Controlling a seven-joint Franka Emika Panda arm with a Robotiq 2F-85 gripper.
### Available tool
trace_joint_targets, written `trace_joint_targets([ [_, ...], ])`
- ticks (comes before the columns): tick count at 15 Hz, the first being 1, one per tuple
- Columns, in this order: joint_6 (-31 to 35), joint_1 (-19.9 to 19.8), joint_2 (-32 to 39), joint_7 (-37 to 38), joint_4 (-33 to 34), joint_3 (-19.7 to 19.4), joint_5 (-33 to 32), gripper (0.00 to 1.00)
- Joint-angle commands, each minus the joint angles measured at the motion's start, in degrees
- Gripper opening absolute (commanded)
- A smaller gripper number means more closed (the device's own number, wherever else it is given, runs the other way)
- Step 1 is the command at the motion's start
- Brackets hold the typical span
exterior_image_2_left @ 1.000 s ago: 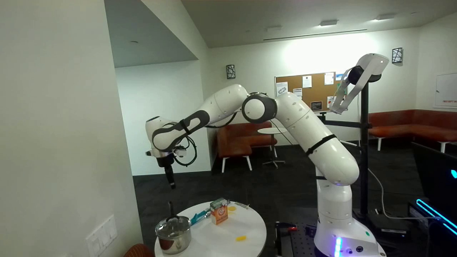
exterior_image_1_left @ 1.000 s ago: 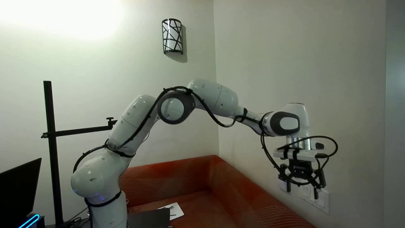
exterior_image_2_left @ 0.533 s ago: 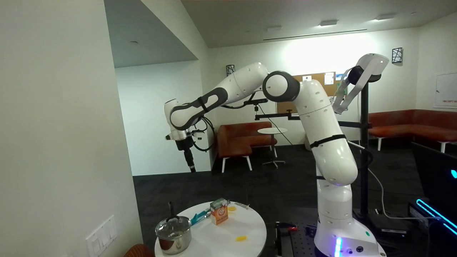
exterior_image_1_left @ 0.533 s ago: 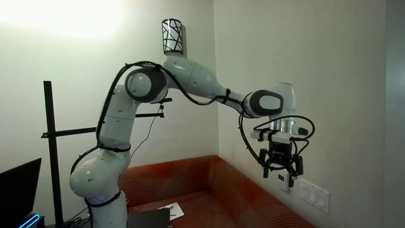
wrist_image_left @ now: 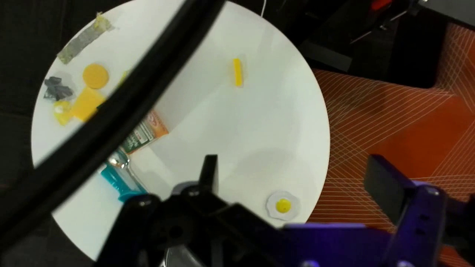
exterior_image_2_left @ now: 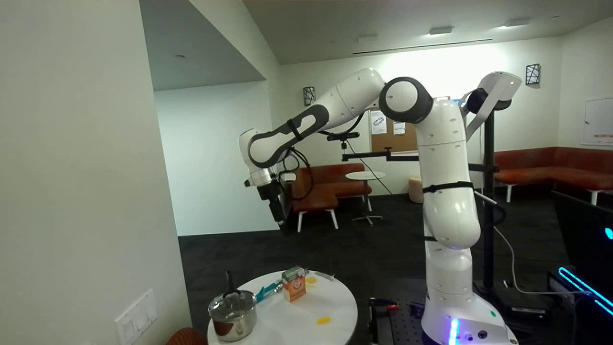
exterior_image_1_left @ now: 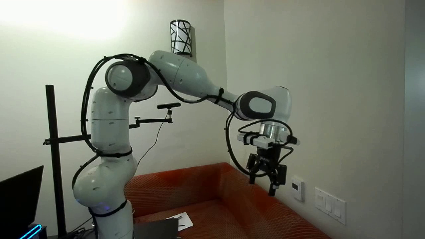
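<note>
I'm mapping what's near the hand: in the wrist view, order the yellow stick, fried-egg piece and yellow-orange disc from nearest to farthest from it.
1. Fried-egg piece: nearest the hand, lower right on the tabletop.
2. Yellow stick: next, upper middle.
3. Yellow-orange disc: farthest, toward the upper left edge.

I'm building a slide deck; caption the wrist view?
Open gripper above a round white table with a box, yellow stick and fried-egg shape.

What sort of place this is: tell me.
Probably a shared lounge, perhaps in an office building: a long red bench, a notice board and a small pedestal table in the background.
</note>
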Motion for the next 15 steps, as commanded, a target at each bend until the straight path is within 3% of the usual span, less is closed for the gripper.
trace_joint_targets([
  [1,1.81,2.11,-2.68,7.06,-5.87,-0.62,1.44,1.00],
  [5,4.76,3.41,-2.15,12.51,-8.96,-0.47,1.24,1.00],
  [6,2.75,3.23,-0.50,9.96,-6.17,-0.77,0.49,1.00],
  [15,3.60,3.59,-0.50,11.15,-7.43,-0.73,0.49,1.00],
])
